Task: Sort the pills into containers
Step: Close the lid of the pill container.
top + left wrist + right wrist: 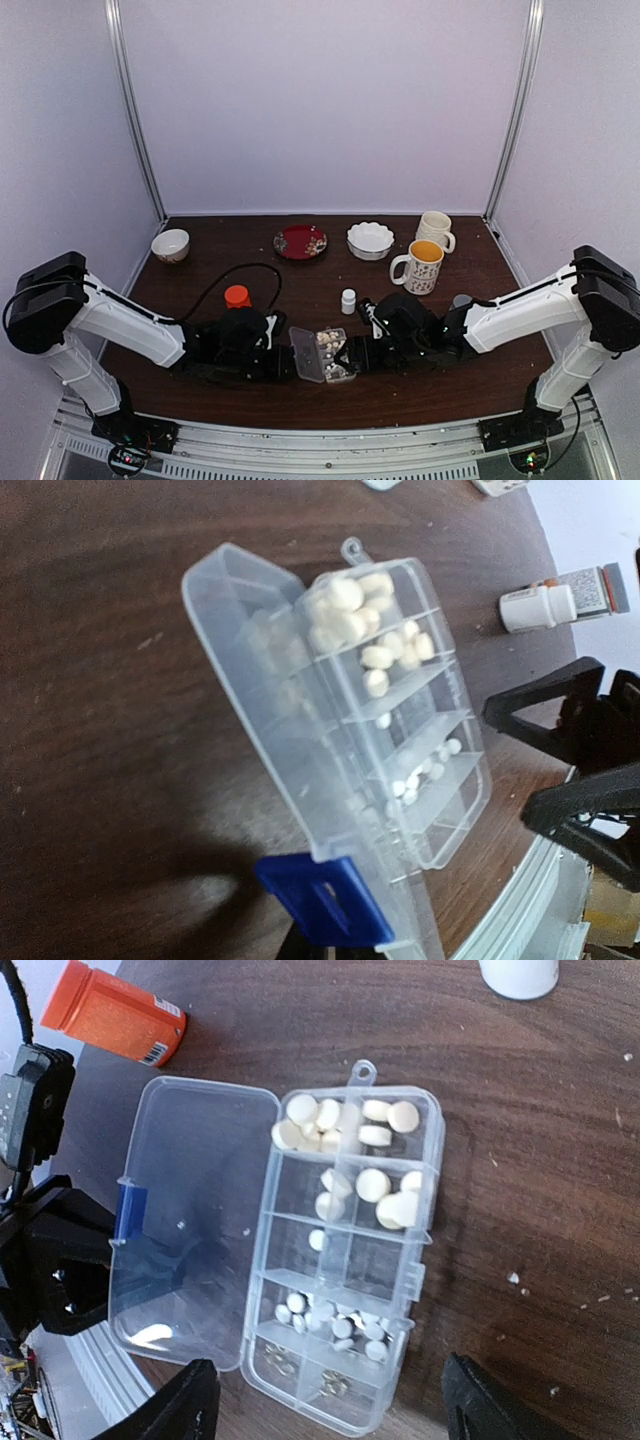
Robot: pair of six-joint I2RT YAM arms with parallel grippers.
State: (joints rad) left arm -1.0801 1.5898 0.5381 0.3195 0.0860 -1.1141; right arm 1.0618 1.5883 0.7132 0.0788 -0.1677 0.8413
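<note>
At the far left, the left gripper (283,355) is pressed together at the free edge of the lid (200,1200), seemingly nipping it by the blue clasp (130,1210). That hold likely holds the lid open, tilted up off the surface (540,1160), and keeps the light box from sliding. Behind it, the orange bottle (115,1015) stands upright, well apart.

Next comes the pill box (375,1260), its cells facing up. The pills (375,1185) are in those cells. Larger beige tablets fill the two cells nearest the hang tab and the pair beside them. One tablet sits alone in a middle cell, and small white ones crowd a row further along. The last row holds something tiny that I cannot make out.

To the right, the right gripper (328,1365) hangs over the box with its jaws spread on either side, holding nothing. It seems placed to grip the box. A few white specks lie on the surface beside the box, and a small white bottle (540,605) lies beyond.
</note>
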